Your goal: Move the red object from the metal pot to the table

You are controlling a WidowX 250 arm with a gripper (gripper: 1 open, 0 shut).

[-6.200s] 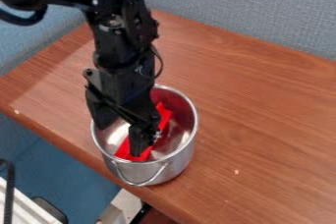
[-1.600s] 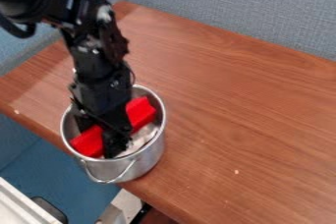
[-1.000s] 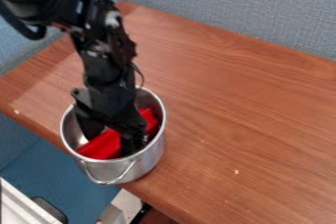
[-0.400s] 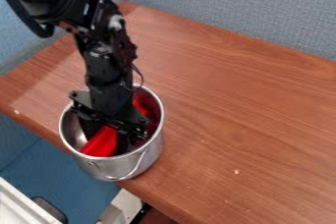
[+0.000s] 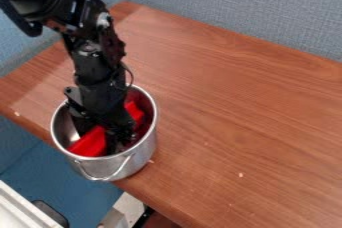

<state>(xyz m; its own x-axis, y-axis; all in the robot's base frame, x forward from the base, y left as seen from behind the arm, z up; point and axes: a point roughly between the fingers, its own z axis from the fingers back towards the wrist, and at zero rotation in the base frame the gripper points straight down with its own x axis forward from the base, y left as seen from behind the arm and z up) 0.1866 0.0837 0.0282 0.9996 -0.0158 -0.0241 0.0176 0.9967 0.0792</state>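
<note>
While claw (image 5: 102, 122) reaches down into metal pot (image 5: 134, 150) near tabletop (image 5: 241, 92) front edge, its fingers grip red object (image 5: 94, 142).

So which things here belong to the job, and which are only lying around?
Belong to the job:
- red object, lying in the pot
- metal pot, near the table's front edge
- table
- gripper, reaching down into the pot

Lying around:
- nothing else on the table; only a blue wall behind
</note>
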